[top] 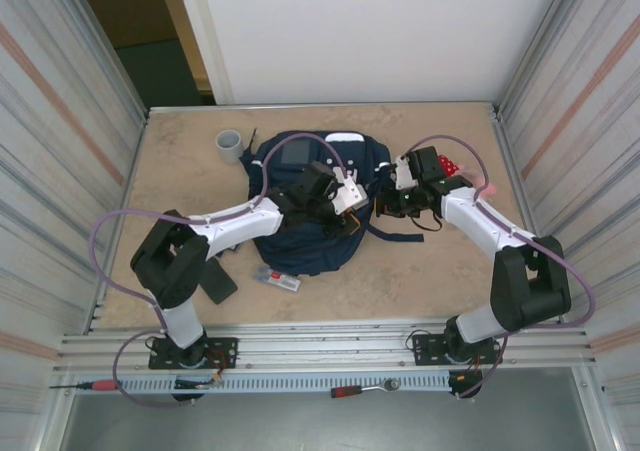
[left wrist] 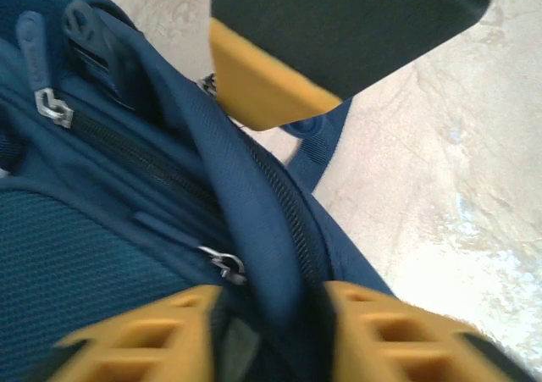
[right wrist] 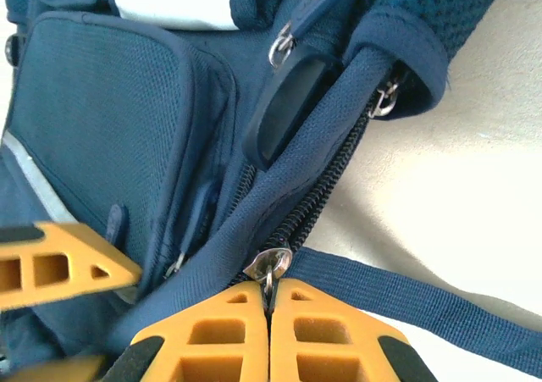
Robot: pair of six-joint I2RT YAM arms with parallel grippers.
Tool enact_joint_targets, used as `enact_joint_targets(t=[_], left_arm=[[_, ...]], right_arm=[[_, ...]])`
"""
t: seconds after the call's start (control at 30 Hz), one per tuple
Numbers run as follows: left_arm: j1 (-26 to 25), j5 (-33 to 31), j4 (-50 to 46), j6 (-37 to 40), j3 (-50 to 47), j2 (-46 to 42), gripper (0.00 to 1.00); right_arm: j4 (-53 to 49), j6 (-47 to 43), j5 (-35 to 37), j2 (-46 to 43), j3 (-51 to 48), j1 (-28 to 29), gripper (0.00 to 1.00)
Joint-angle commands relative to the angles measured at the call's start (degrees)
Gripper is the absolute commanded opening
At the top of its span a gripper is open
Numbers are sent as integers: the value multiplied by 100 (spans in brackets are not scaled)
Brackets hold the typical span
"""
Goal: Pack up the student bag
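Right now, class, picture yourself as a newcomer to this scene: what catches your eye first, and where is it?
The big navy student bag lies mid-table, between both arms. The right hand is shut on a silver zipper pull at the bag's edge, while the left hand pinches a fold of its fabric. A grey cup stands beside the bag's far left corner.

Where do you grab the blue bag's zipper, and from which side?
Pinch the metal zipper pull by its thin tab, from the table side of the student bag. It sticks out past the zip there, clear of fabric. The right gripper is shut on it that way.
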Motion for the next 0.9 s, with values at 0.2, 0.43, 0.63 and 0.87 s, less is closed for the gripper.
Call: enact_joint_targets(t=[0.2, 0.43, 0.63, 0.87], left_arm=[[88, 1063, -134, 760, -393, -837, 0], [129, 1406, -404, 982, -700, -1238, 0], [317, 963, -131, 656, -898, -1487, 44], [421, 350, -647, 2017, -949, -1559, 79]], right_arm=[[239, -168, 169, 83, -151, -983, 0], [778, -97, 63, 588, 41, -1307, 0], [448, -354, -292, 147, 22, -1089, 17], [-645, 100, -94, -760, -396, -1081, 52]])
